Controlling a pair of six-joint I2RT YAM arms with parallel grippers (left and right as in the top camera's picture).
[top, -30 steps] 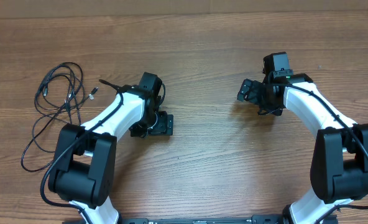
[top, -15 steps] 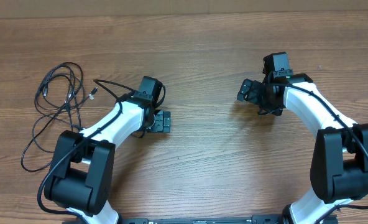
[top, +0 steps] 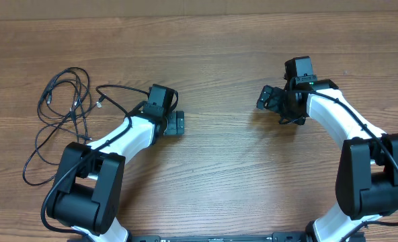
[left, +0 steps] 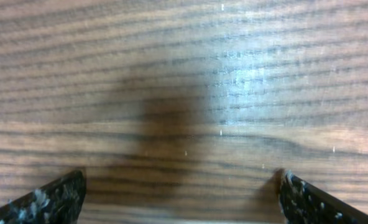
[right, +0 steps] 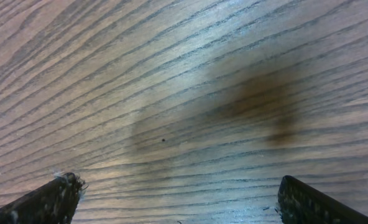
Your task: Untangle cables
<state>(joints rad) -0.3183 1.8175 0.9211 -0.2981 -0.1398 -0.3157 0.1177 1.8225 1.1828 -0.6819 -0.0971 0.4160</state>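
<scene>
Here, the table (top: 212, 40) carries the cables (top: 74, 113) as loose loops near its left edge, long axis running far-to-near. The left gripper (top: 178, 124) is the nearer one. Its jaws are spread wide and empty, facing away from the cables. The right gripper (top: 269, 99), equally wide and empty, sits well apart.

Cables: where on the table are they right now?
Overhead, the cables lie loose on the table's left side, just outside the left arm.

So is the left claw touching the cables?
Apart. The overhead view shows a wide stretch of bare table between the left gripper and the cables.
</scene>
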